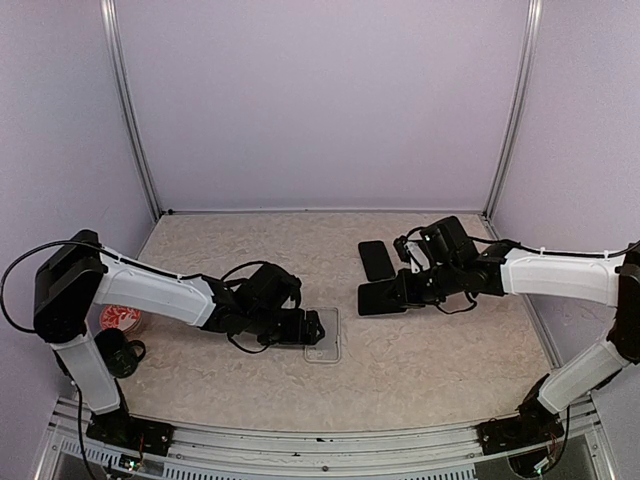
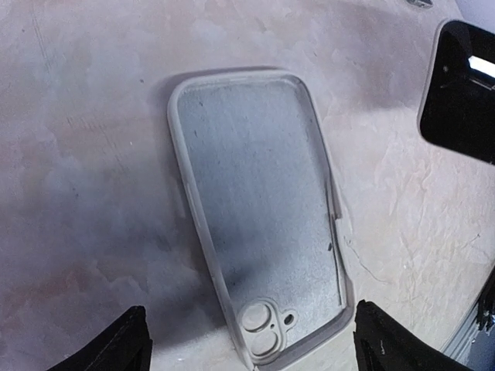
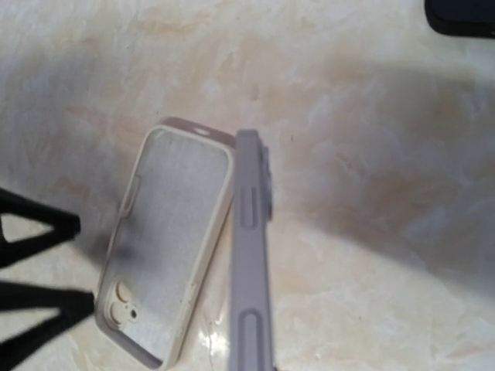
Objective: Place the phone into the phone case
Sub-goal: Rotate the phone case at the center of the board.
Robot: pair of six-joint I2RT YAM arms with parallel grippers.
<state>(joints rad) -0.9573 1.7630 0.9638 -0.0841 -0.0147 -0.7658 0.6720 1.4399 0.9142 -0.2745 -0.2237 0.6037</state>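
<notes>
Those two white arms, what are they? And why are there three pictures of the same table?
They are two robot arms bolted to a table. The wide picture comes from a camera above and behind them. The other two come from small cameras, one on each arm's wrist. Each arm ends in a two-finger pincher called an end effector. The right end effector is shut on a dark phone. The left end effector is open, over an empty clear phone case that lies flat on the table. Another dark flat thing lies beyond the phone, and a black mug stands at the far left.
</notes>
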